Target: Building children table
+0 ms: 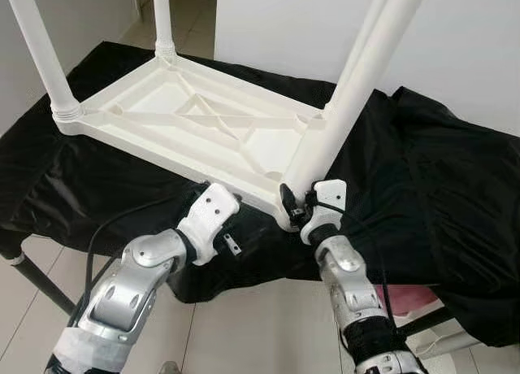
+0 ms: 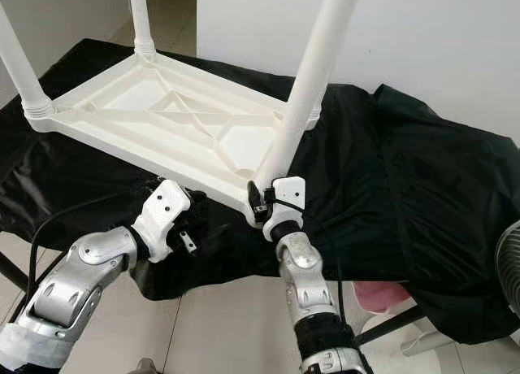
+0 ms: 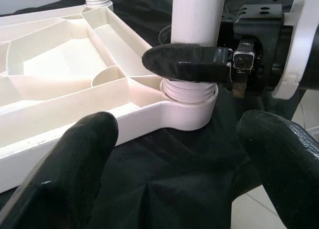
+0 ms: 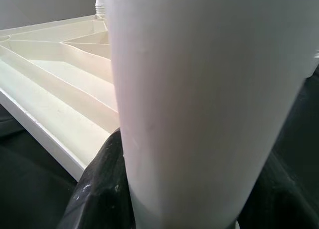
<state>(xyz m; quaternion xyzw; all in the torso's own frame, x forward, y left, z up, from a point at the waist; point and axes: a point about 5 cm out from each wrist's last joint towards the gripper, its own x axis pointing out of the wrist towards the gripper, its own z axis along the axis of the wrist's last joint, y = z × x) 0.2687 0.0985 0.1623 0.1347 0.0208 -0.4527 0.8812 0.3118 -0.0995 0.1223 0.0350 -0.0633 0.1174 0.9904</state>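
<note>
Tabletop (image 1: 195, 126) of white plastic lies upside down across the centre and upper left of the frame, resting on a surface draped in black cloth (image 1: 422, 171). 4 white legs rise from its corners. The right gripper (image 1: 294, 205) has its jaws clamped on the near right leg (image 1: 341, 114) just above its threaded socket. The left gripper (image 3: 169, 159), jaws apart, hovers over the cloth just beside that corner, touching nothing.
</note>
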